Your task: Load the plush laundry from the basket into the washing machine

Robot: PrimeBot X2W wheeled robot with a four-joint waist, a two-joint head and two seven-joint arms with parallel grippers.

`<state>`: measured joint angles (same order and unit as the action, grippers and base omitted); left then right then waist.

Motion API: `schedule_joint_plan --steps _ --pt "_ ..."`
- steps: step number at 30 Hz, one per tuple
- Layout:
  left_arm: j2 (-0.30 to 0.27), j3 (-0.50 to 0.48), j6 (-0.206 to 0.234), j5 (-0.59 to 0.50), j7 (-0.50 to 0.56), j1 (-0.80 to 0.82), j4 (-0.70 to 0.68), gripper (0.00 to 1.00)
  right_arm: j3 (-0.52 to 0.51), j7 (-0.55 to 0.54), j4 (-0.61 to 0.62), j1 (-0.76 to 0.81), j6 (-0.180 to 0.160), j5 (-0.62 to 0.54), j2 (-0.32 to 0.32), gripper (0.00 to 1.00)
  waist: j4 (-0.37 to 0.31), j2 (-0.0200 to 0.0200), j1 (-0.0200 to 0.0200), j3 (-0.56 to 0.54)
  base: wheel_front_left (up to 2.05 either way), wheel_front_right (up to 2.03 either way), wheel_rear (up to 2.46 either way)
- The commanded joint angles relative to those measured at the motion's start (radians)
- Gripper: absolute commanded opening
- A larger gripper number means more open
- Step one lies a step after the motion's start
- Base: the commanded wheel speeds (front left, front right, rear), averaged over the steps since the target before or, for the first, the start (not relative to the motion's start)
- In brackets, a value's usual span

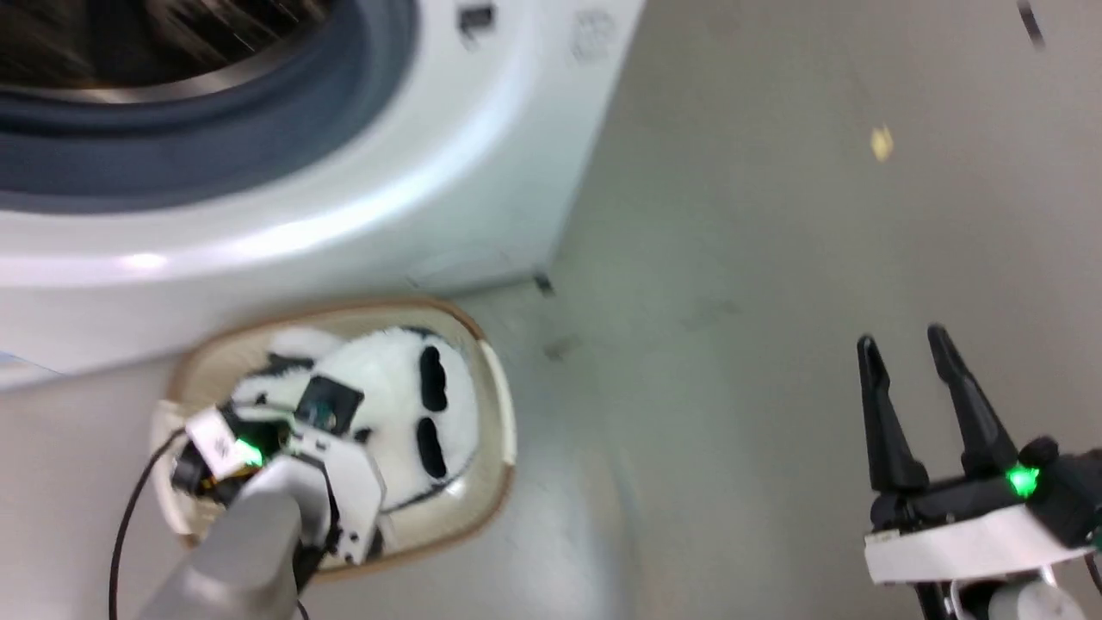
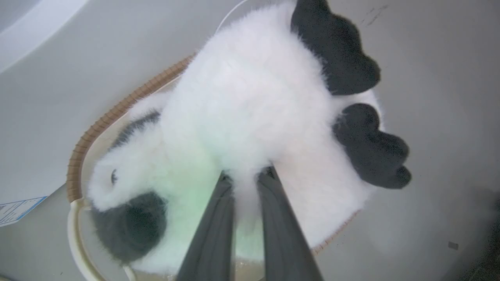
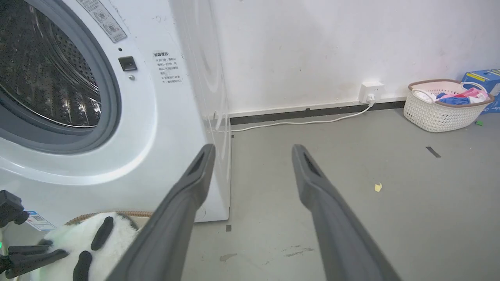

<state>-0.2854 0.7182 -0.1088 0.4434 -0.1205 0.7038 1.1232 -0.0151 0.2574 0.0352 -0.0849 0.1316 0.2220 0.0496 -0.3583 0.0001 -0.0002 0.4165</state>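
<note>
The panda-like plush laundry (image 1: 405, 387) lies in the cream basket (image 1: 495, 405), which stands on the floor against the front of the washing machine (image 1: 344, 215). My left gripper (image 2: 246, 175) reaches down into the basket and is shut on a tuft of the plush's white fur (image 2: 250, 109), its black limbs to the right. The basket's brown rim (image 2: 105, 121) curves behind the toy. The washer's steel drum (image 3: 39, 70) stands uncovered inside its grey ring. My right gripper (image 1: 904, 344) hovers open over bare floor, well right of the basket, with nothing between its fingers (image 3: 195, 179).
A second cream basket (image 3: 445, 103) holding coloured clothes sits by the far wall beside a blue box (image 3: 482, 80). A wall socket (image 3: 371, 91) feeds a white cable along the skirting. A yellow scrap (image 3: 377, 187) lies on the grey floor.
</note>
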Motion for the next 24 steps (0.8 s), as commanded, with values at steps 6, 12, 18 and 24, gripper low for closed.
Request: schedule_joint_plan --steps 6,12,18,24 --pt "0.024 -0.021 0.001 0.035 -0.117 -0.096 -0.037 0.0 0.0 0.004 -0.007 0.071 -0.001 -0.026 0.001 1.0 0.166 -0.0001 0.0002 -0.258 0.0 0.0 0.0" --pt "0.002 -0.089 0.063 0.046 -0.14 -0.166 -0.218 0.0 0.003 0.004 -0.001 0.09 -0.001 -0.032 0.001 1.0 0.182 -0.0001 0.0002 -0.287 0.0 0.0 0.0" --pt "-0.057 -0.197 0.144 0.01 -0.141 -0.254 -0.531 0.0 0.015 0.004 0.01 0.088 -0.001 -0.028 0.001 1.0 0.168 -0.0001 0.0002 -0.268 0.0 0.0 0.0" --pt "-0.124 -0.28 0.188 -0.03 -0.141 -0.247 -0.771 0.0 0.022 0.004 0.025 0.059 -0.001 -0.008 0.001 1.0 0.135 -0.0001 0.0002 -0.181 0.0 0.0 0.0"
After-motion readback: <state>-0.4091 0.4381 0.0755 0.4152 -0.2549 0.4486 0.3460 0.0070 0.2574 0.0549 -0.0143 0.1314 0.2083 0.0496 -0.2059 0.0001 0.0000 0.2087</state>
